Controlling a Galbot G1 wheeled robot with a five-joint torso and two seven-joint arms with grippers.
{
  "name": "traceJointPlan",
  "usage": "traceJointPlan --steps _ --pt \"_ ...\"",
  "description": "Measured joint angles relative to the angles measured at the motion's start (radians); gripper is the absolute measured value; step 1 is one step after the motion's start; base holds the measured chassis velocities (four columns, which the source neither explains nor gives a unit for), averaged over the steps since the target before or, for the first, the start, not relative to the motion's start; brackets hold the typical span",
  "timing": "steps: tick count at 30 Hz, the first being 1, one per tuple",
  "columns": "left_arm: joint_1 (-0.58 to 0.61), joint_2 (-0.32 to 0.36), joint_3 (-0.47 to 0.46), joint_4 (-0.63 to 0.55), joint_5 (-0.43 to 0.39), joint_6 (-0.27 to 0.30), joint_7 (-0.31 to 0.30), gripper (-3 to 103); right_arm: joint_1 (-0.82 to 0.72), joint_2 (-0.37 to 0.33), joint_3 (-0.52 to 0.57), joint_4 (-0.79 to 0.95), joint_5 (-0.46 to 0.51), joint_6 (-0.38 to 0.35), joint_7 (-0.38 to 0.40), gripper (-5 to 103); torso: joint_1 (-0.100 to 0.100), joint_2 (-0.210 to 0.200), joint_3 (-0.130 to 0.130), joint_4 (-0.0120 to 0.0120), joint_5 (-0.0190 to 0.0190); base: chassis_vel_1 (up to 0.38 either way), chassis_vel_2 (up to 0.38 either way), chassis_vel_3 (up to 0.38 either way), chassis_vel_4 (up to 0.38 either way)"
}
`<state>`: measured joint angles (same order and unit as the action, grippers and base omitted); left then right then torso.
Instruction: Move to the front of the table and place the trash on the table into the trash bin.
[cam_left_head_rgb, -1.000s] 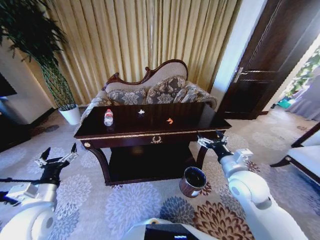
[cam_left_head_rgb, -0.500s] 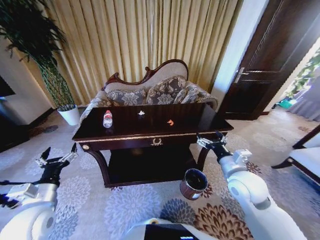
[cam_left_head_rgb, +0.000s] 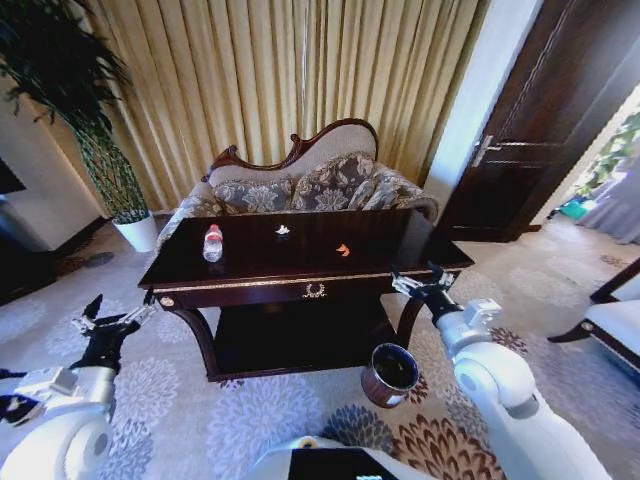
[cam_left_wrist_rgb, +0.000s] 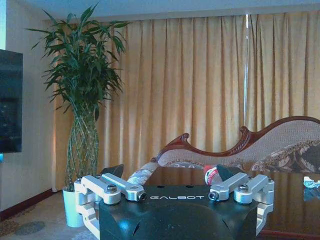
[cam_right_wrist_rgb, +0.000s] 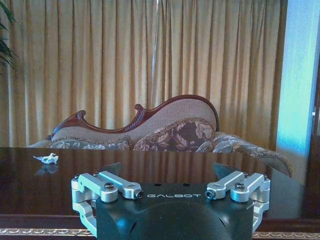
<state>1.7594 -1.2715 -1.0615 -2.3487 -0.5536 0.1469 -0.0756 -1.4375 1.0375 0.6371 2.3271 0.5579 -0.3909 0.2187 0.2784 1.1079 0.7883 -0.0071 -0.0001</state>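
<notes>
The robot is facing the dark counter (cam_left_head_rgb: 300, 268) from the front, and both arms are hanging low on either side, presumably kept clear of the edge while the base is lining up; the left end effector (cam_left_head_rgb: 112, 318) is sitting out over the carpet beyond the counter's left corner with its fingers spread wide and holding nothing; the right end effector (cam_left_head_rgb: 424, 285) is hovering just beside the front right corner, also spread and empty; the trash is lying on the counter top, well apart from both: a small bottle (cam_left_head_rgb: 212, 242) standing upright toward the left, a white paper scrap (cam_left_head_rgb: 283, 230) near the middle, and an orange scrap (cam_left_head_rgb: 342, 249) to its right; the trash bin (cam_left_head_rgb: 388, 374) is standing on the floor by the front right leg, below the right arm, a handy spot for dropping items; nothing appears binned yet.
</notes>
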Motion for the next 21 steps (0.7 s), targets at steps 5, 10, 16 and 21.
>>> traceJointPlan --steps 5,10,16,21 --pt "0.001 -0.001 0.0 0.001 0.0 0.0 0.001 100 -0.001 0.0 -0.001 0.0 0.001 0.0 -0.001 100 0.0 0.0 0.0 0.0 0.0 0.0 0.0 0.0 0.0" --pt "0.002 -0.003 0.001 0.001 0.0 -0.001 0.002 100 -0.002 0.0 -0.002 0.0 0.001 0.001 -0.001 100 0.0 0.0 0.0 -0.0001 0.0001 -0.028 0.028 0.023 -0.035" --pt "0.005 -0.005 0.001 0.0 0.0 -0.002 0.002 100 -0.002 0.0 -0.003 0.001 0.001 0.003 -0.002 100 0.0 0.0 0.0 0.0001 0.0 -0.046 0.061 0.056 -0.056" --pt "0.006 -0.006 0.003 0.0 0.001 -0.003 0.003 100 -0.002 0.001 -0.004 0.001 0.001 0.004 -0.003 100 0.0 0.0 0.0 0.0 0.0 -0.063 0.07 0.067 -0.071"
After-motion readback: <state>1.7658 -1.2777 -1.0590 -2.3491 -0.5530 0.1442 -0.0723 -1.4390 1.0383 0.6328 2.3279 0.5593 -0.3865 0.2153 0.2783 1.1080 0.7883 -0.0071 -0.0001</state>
